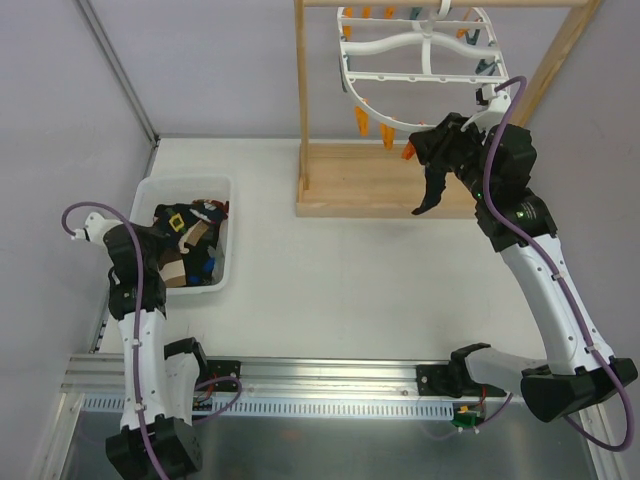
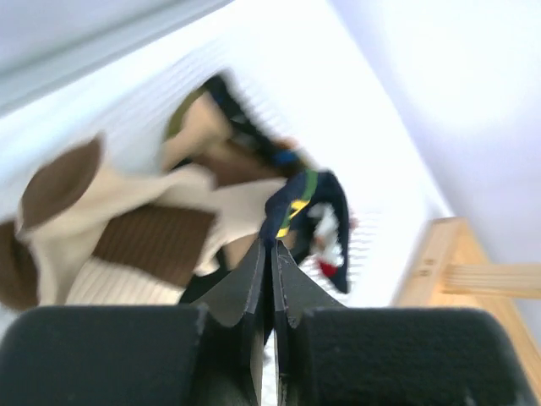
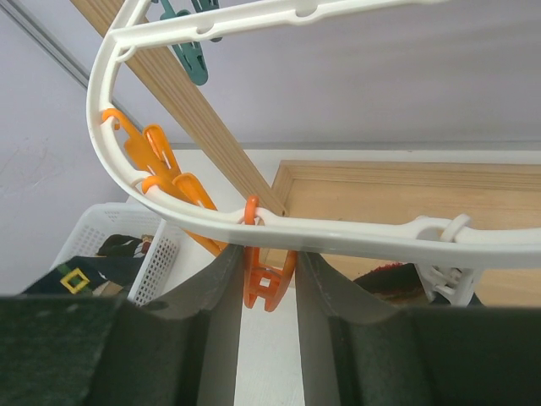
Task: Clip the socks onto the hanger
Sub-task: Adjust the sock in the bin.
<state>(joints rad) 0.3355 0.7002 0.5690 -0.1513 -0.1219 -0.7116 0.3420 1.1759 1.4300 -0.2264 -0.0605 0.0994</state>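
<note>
- Nearest the arm bases, the left hand [image 2: 272, 247] is low over the white basket [image 1: 185, 181] on the desk [image 1: 340, 280], with its fingers pressed together. The wrist picture is blurred, so I cannot tell if any fabric is caught between them. If there is none, the hand would rise with nothing.
- The socks [image 1: 185, 235] lie tangled in that basket, but a dark one is already on the hanger. A dark sock with a yellow-green mark [image 2: 296, 199] is right at the fingertips. A thin pinch there may slip, or may drag a neighbouring sock up with it.
- Farther away, the right hand [image 3: 269, 283] is closed, one finger on each side of an orange peg [image 3: 262, 292] under the rim of the hanger [image 3: 355, 233]. I judge that a squeeze at the wrong part of the peg would not open it, and the peg may twist aside.
- The hanger hangs inside the wooden stand [image 1: 375, 180], so a push may make it swing.
- The hands are well apart, and a limp sock may droop and miss the peg mouth.
</note>
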